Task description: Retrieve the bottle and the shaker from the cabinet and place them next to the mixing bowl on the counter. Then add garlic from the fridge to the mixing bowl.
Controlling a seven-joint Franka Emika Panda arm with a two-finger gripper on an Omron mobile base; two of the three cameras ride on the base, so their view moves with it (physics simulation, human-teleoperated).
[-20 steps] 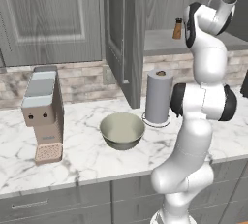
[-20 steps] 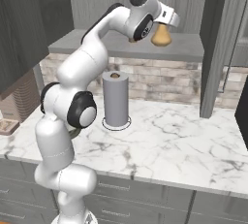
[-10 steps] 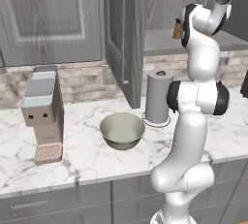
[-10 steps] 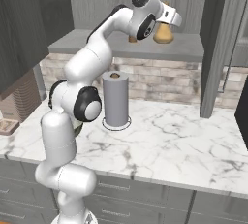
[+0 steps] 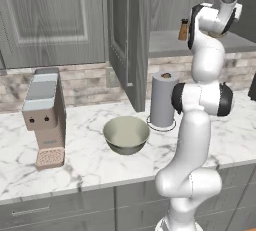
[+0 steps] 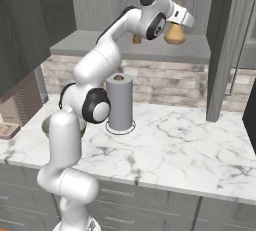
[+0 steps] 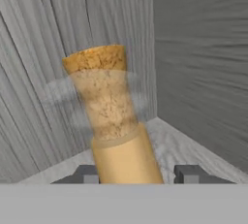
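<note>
1. While the arm is reaching up into the open cabinet, the claw (image 7: 135, 174) is standing open, its two dark fingertips (image 7: 86, 173) flanking the bottle (image 7: 114, 121) without visibly touching it.
2. In the hand view the cork-stoppered bottle is filling the centre, leaning toward 11 o'clock, with grey cabinet walls meeting behind it.
3. In the right base view the bottle (image 6: 176, 33) is sitting on the cabinet shelf (image 6: 150, 50) just beyond the hand, and one shaker (image 6: 136, 39) is standing at its 9 o'clock, partly hidden by the arm.
4. One open cabinet door (image 5: 127, 40) is hanging at 9 o'clock of the shelf.
5. On the tabletop (image 5: 90, 160) below, one mixing bowl (image 5: 126, 134), one paper towel roll (image 5: 163, 100) and one coffee machine (image 5: 45, 117) are sitting apart.
</note>
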